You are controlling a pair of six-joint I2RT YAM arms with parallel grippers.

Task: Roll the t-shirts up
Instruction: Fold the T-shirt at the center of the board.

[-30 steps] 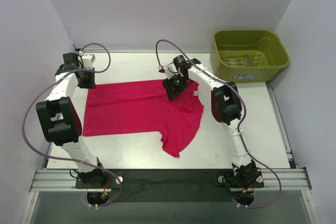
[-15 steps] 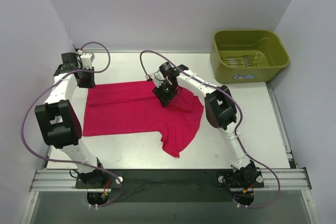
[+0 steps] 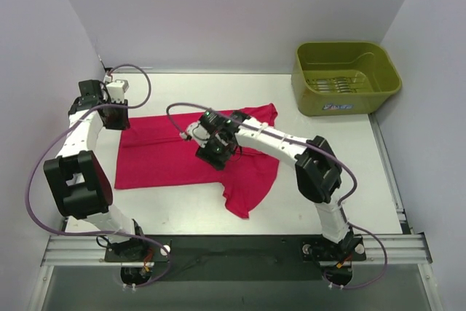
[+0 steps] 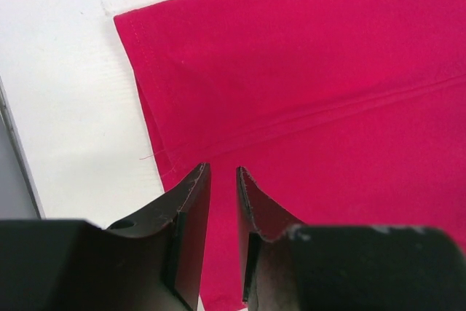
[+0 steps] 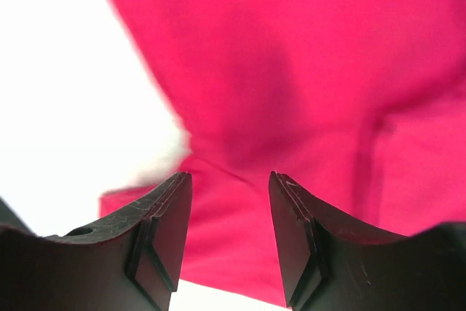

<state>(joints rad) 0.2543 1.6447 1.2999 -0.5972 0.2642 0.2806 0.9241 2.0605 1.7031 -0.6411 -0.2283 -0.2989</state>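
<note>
Right gripper (image 3: 212, 153) has swung left to mid-shirt, jaws apart above the magenta t-shirt (image 3: 166, 159) spread on the table (image 3: 349, 172). Left gripper (image 4: 223, 170) sits at its left edge, nearly closed; grip unclear.

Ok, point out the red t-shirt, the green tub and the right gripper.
magenta-red t-shirt (image 3: 156, 158), top external view, flat body of the shirt.
olive-green tub (image 3: 364, 101), top external view, its front wall.
right gripper (image 5: 229, 177), right wrist view, midway between its fingertips.

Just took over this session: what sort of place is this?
Probably a lab test booth: plain white walls around a white table, holding only one magenta-red t-shirt and an olive-green tub.
</note>
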